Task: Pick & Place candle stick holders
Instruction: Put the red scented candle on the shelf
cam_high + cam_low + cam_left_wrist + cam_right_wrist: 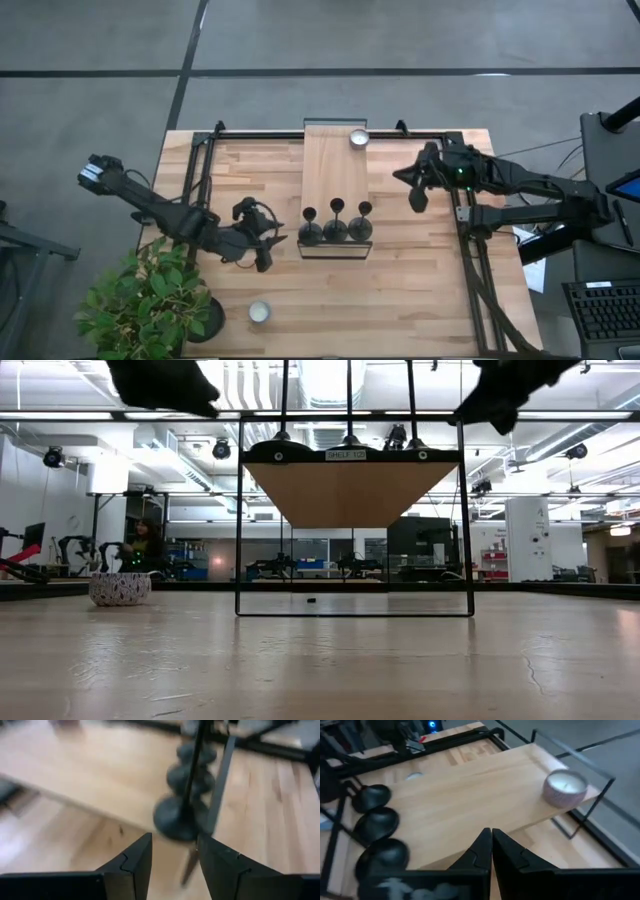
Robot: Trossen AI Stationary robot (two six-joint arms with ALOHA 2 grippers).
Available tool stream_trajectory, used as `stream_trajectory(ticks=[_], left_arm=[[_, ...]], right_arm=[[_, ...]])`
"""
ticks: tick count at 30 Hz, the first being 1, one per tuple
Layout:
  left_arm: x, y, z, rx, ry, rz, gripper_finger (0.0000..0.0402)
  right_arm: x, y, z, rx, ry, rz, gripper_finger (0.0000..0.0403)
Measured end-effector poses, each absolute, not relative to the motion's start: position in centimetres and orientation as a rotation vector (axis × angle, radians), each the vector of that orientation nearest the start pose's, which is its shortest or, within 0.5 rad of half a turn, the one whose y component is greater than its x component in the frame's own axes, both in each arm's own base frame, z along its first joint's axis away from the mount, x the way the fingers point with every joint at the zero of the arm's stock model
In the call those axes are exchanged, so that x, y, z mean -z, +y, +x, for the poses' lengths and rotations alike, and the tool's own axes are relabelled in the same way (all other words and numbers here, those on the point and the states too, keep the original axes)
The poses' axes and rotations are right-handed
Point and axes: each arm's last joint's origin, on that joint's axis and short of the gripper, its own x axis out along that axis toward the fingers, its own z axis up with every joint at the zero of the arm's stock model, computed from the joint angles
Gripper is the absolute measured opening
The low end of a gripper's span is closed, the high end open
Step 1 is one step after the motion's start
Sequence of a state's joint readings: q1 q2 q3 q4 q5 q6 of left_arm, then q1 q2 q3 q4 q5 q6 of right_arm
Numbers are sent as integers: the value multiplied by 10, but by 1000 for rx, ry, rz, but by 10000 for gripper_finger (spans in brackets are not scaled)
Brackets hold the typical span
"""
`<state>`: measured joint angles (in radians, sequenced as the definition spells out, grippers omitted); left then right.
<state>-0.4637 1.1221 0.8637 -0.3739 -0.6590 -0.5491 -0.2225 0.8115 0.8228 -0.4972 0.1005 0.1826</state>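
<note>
**Three holders on the raised shelf, both grippers clear of them**

We take as our landmark the pale wooden shelf board (335,175) carried on a thin black wire frame (240,520) at the middle of the butcher-block wooden table (420,280). Along the board's front edge we see the three small matt black candle stick holders (336,222), each with a round disc base, thin stem and small cup top, standing upright in a row with their bases close together. At the board's far end sits a small pale candle in a round cup (358,138).

The left gripper (262,243) hangs just beside the board's front left corner, apart from the nearest holder; in its wrist view its two dark fingers (135,862) stand narrowly parted and hold nothing, with the row of holders directly ahead. The right gripper (417,195) hovers well to the right of the board; in its wrist view the fingertips (482,845) are pressed together, empty.

A second small white candle (260,312) rests on the table in front of the board, to its left, near a leafy green potted plant (150,300) at the table's corner.
</note>
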Motion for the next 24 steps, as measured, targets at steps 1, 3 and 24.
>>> stream_trajectory(ticks=[1,3,24], left_arm=[[-285,-87,213,-318,501,-226,154],[-285,-87,209,-313,564,-266,154],[-205,-73,176,-400,946,-204,154]], right_arm=[[-309,-37,161,351,450,218,8],[-301,-32,157,331,441,233,8],[-276,19,153,-47,374,275,8]])
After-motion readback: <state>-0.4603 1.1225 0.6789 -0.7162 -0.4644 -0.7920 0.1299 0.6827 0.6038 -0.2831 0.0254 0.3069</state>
